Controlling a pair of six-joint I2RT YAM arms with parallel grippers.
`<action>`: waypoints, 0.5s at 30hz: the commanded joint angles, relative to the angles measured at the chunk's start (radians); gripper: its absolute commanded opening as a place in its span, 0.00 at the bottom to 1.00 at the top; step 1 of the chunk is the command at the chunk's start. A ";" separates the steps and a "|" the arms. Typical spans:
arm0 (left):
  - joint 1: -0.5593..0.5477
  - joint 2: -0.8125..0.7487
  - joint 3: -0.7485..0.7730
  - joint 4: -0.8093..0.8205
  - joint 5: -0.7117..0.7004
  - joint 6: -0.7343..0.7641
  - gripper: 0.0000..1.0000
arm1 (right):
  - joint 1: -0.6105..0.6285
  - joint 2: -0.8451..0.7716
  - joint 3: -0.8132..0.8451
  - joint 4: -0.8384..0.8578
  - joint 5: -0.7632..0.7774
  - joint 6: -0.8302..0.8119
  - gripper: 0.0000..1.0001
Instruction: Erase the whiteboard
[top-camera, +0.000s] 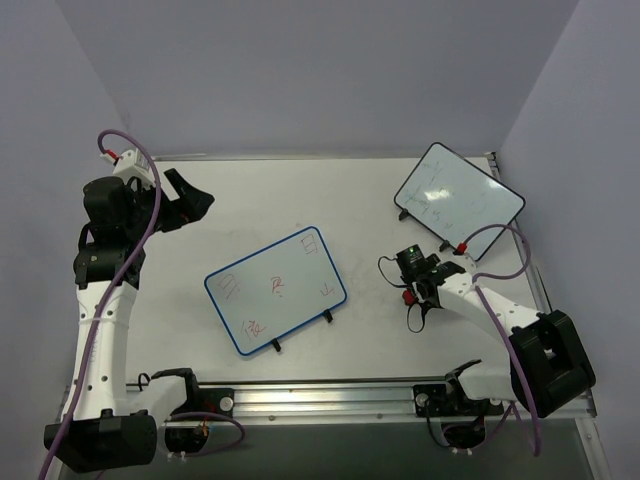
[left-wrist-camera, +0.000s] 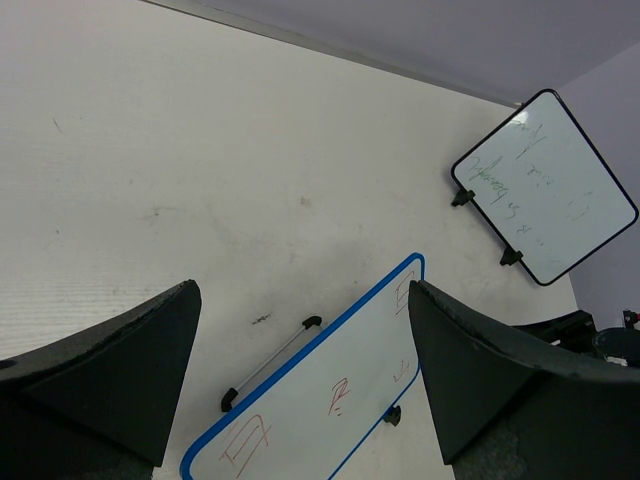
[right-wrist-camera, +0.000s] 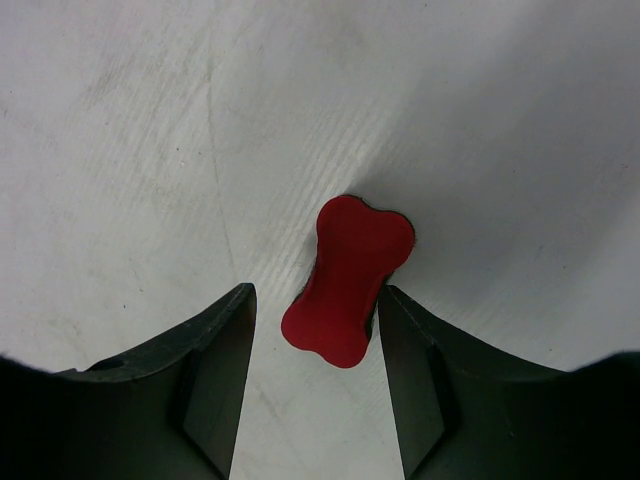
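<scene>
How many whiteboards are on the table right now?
2. The blue-rimmed whiteboard with red scribbles stands in the middle; the black-rimmed whiteboard stands at the back right. No others show.

The left arm (top-camera: 100, 300) rises tall from its base, carrying the left end effector (top-camera: 192, 197) at 10 o'clock in the overhead view, fingers spread wide. The right arm (top-camera: 490, 310) stretches low toward 10 o'clock from its base. The right end effector (top-camera: 407, 292) points downward, fingers parted.
</scene>
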 joint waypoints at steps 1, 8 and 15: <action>0.008 0.000 -0.004 0.059 0.021 -0.006 0.94 | 0.002 0.022 0.006 -0.033 0.010 0.062 0.48; 0.008 0.002 -0.004 0.058 0.018 -0.003 0.94 | 0.001 0.036 -0.017 -0.010 -0.002 0.080 0.46; 0.008 0.003 -0.004 0.058 0.016 -0.003 0.94 | -0.007 0.054 -0.019 -0.001 -0.002 0.074 0.46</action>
